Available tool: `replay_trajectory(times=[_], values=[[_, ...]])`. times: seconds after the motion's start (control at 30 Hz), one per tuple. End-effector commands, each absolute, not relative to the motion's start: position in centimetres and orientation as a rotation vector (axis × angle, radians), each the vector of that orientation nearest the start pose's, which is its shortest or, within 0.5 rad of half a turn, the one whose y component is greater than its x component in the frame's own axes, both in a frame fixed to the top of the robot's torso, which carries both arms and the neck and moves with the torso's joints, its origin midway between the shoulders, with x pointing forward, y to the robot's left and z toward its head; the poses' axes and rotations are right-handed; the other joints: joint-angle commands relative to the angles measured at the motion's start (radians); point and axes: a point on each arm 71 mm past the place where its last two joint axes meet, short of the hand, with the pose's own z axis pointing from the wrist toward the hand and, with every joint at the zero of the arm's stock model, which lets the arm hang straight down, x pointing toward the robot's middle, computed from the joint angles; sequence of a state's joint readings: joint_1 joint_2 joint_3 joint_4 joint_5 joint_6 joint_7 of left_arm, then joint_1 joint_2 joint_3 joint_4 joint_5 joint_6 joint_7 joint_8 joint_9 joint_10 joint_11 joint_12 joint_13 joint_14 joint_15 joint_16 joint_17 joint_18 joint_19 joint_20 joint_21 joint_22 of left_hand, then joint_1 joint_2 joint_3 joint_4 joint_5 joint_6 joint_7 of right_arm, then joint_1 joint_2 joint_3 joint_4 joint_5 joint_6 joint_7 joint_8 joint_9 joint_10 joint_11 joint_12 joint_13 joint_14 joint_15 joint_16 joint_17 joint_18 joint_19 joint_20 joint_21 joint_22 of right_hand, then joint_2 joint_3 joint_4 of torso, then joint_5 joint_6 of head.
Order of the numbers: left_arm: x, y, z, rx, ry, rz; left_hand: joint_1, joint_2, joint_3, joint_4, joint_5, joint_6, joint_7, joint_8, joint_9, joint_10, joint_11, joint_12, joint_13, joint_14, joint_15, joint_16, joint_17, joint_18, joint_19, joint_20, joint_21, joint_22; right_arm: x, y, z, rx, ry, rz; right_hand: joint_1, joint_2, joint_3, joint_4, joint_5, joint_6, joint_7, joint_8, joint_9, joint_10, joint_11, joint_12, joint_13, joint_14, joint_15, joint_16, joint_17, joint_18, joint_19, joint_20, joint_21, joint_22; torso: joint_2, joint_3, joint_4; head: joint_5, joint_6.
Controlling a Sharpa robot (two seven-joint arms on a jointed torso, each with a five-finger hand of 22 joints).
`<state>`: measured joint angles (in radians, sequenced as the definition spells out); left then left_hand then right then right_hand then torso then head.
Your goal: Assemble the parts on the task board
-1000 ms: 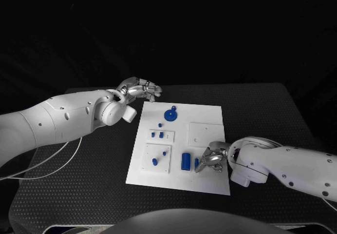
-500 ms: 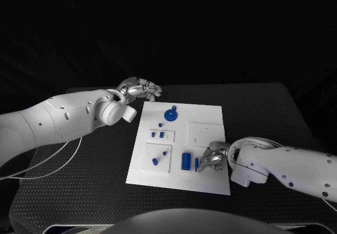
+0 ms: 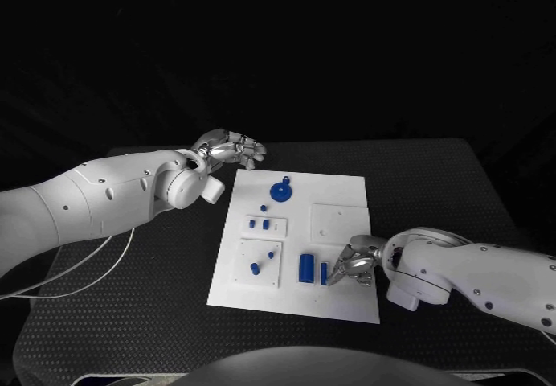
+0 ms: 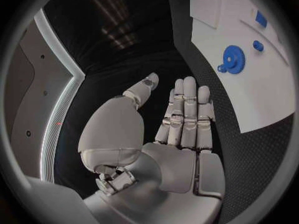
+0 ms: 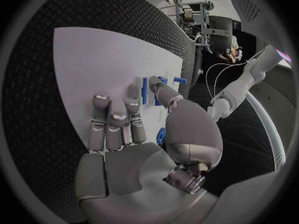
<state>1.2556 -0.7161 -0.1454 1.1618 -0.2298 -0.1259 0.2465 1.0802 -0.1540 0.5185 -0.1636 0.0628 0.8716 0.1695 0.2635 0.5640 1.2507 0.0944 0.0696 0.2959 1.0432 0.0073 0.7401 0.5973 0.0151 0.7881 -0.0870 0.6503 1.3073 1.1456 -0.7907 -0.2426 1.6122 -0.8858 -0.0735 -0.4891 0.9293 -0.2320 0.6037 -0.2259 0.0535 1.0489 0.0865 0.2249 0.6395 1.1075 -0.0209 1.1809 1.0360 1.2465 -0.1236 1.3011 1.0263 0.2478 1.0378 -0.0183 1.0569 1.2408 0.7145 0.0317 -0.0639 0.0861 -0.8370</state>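
Observation:
The white task board [image 3: 338, 191] lies mid-table. A blue gear [image 3: 282, 190] sits near its far edge, also seen in the left wrist view as the gear [image 4: 234, 59] on the board [image 4: 261, 99]. Small blue pegs [image 3: 267, 223] stand in the board's left half. A blue cylinder [image 3: 306, 267] and a thin blue piece [image 3: 323, 273] lie near the front. My right hand [image 3: 354, 263] hovers over the board, fingertips right beside the thin piece; the right wrist view shows that hand [image 5: 134, 139] with fingers stretched over the board [image 5: 99, 55], holding nothing. My left hand [image 3: 233, 147] hovers at the board's far left corner, empty, fingers straight [image 4: 186, 119].
A raised white square plate [image 3: 341, 219] sits on the board's right half, another [image 3: 259, 261] at front left carries two pegs. Black textured table [image 3: 139, 289] surrounds the board. A white cable [image 3: 81, 273] trails off my left arm.
My right hand has drawn slightly back to the right, uncovering the thin blue piece beside the cylinder. My left hand has stayed in place.

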Motion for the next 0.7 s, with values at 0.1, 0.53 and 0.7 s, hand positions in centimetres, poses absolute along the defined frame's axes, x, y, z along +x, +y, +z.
replay_trajectory(times=[0.1, 0.53, 0.7], values=[[54.5, 24.1, -21.1, -0.896, 1.675, -1.293, -0.008, 0.001, 0.001, 0.007, 0.002, -0.005, 0.000, 0.000, -0.001, -0.003, -0.001, 0.002, 0.001, 0.001, 0.004, -0.005, 0.001, 0.018, 0.003, 0.000, -0.003, 0.021, 40.9, -18.3, -29.0, 0.343, 2.486, 0.640, -0.053, -0.014, -0.039, 0.010, 0.020, -0.053, 0.024, -0.022, -0.007, -0.026, 0.020, 0.001, 0.010, -0.014, 0.017, -0.007, 0.003, 0.014, -0.014, 0.007, -0.004, 0.003, 0.000, 0.0003, 0.0039, -0.011, 0.021], [55.3, 23.9, -20.9, -0.947, 1.587, -1.303, 0.001, 0.010, 0.003, 0.005, 0.004, 0.008, -0.006, 0.009, 0.002, 0.005, -0.005, 0.005, 0.003, 0.005, 0.003, -0.006, 0.005, 0.019, 0.005, -0.001, -0.003, 0.021, 50.7, -24.1, -23.9, 0.606, 2.025, 0.996, -0.058, 0.097, -0.143, -0.061, -0.002, -0.056, 0.024, -0.013, 0.009, -0.050, 0.020, 0.015, 0.018, -0.040, 0.017, -0.013, 0.006, 0.014, -0.046, 0.008, -0.013, 0.003, -0.012, -0.0036, -0.0025, -0.039, 0.141], [56.5, 24.8, -20.9, -0.996, 1.513, -1.261, 0.003, 0.024, 0.004, 0.001, 0.003, 0.024, -0.022, 0.018, 0.003, -0.002, -0.002, -0.001, 0.000, -0.031, 0.023, -0.067, -0.016, 0.020, -0.008, 0.014, -0.015, 0.019, 55.5, -27.1, -22.6, 0.767, 1.795, 1.035, -0.002, 0.123, -0.105, -0.058, 0.020, -0.081, 0.041, -0.023, 0.009, -0.153, 0.042, -0.095, -0.052, -0.161, 0.048, -0.142, -0.056, -0.009, -0.170, 0.060, -0.116, -0.032, -0.027, -0.0090, -0.0002, -0.056, 0.211]])
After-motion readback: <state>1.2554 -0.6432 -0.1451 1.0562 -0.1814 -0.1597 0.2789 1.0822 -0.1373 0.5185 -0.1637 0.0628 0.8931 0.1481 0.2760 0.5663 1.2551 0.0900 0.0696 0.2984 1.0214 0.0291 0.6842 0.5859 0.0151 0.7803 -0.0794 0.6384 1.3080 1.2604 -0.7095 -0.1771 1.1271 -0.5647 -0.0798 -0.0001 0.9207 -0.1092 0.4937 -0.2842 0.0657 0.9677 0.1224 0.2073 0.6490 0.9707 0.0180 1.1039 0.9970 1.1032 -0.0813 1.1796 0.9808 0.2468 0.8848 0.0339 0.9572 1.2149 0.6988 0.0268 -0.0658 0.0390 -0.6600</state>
